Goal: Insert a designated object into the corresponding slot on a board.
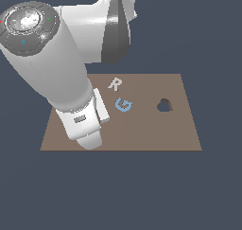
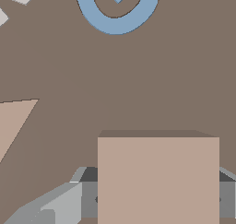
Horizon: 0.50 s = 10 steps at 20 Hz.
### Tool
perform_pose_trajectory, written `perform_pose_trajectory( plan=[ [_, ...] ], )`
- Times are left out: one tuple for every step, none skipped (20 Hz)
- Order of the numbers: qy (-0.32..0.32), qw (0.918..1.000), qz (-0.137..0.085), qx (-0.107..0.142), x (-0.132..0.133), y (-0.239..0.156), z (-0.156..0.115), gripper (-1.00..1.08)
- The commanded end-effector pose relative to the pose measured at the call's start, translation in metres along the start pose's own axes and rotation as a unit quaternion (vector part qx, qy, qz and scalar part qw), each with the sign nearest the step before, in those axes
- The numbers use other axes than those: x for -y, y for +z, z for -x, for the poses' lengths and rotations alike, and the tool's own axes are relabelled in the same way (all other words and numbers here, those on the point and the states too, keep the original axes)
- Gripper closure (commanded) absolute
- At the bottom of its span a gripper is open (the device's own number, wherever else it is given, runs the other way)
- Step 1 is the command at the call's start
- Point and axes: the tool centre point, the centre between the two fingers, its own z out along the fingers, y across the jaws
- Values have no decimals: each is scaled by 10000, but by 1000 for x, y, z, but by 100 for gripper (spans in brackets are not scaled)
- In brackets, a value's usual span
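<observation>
Arm [image 1: 52,68]: glossy white rounded housings with a dark grey band at the upper joint [image 1: 116,25]. The near link's end cap [image 1: 28,25] is a grey disc with a shiny silver centre, ringed by darker grey segments with tiny blue, green and red dots. The white hand block [image 1: 82,125] has rounded corners and a small grey rectangular inset on its face. Gripper [image 2: 156,195] in the wrist view: light grey angular finger [image 2: 50,207] with faceted edges and a dark grey inner body.
</observation>
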Motion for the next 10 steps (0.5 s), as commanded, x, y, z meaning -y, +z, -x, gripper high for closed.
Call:
perform_pose_trajectory(
  plan=[
    [-319, 9995, 3, 2, -3, -1, 4, 108],
    [-426, 9991, 3, 2, -4, -1, 5, 108],
    [-527, 9986, 2, 2, -4, -1, 6, 108],
    [-621, 9981, 2, 2, -5, -1, 7, 108],
    [-708, 9975, 2, 2, -6, -1, 8, 108],
    [-790, 9969, 2, 2, -7, -1, 9, 108],
    [-864, 9963, 2, 2, -8, -1, 9, 108],
    [-933, 9956, 1, 2, -8, -1, 10, 108],
    [-994, 9950, 1, 2, -9, -1, 10, 108],
    [-1050, 9945, 1, 2, -10, -1, 11, 108]
  ],
)
